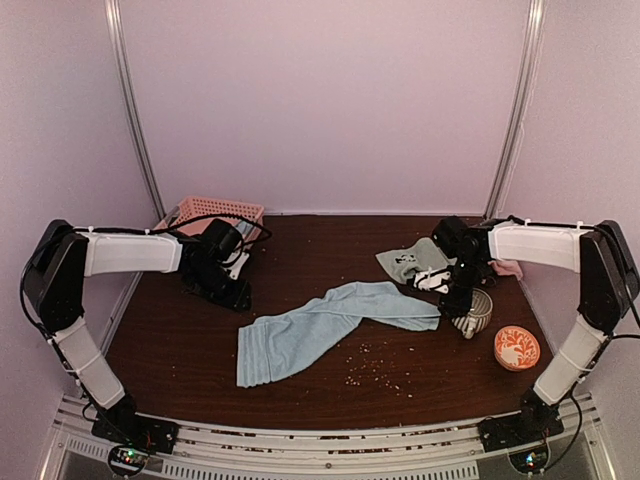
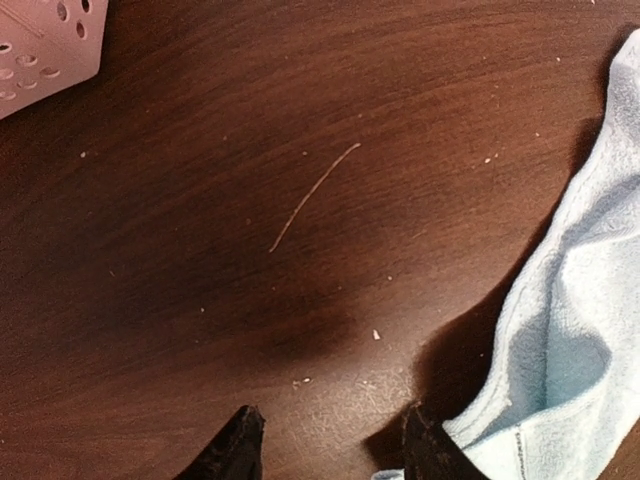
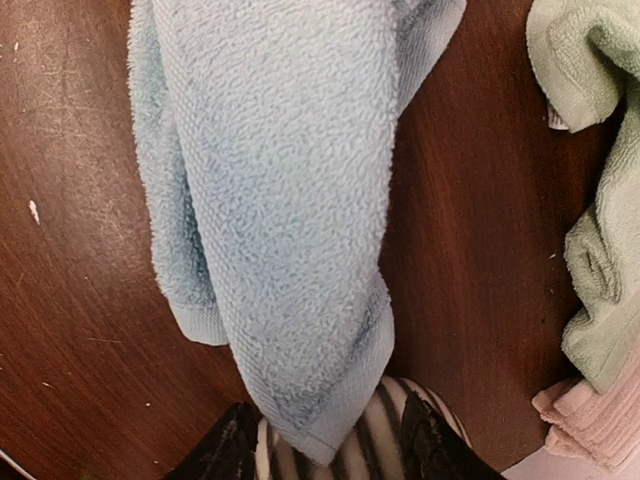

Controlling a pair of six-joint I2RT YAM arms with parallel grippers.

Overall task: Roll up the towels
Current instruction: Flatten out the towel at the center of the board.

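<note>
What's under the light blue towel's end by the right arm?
The tip of the light blue towel lies over a striped mug on the table; the mug's covered part cannot be seen.

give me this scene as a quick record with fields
surface: dark wooden table, scattered crumbs
light blue towel: unrolled, stretched diagonally across the middle
sage green towel: crumpled at back right, with a dark mark
pink towel: bunched at far right, partly behind the right arm
left gripper: open over bare table, light blue towel beside one finger
right gripper: jaws apart, light blue towel's end between them, striped mug underneath
other: pink basket back left; orange patterned bowl front right
rolled: none yet
</note>
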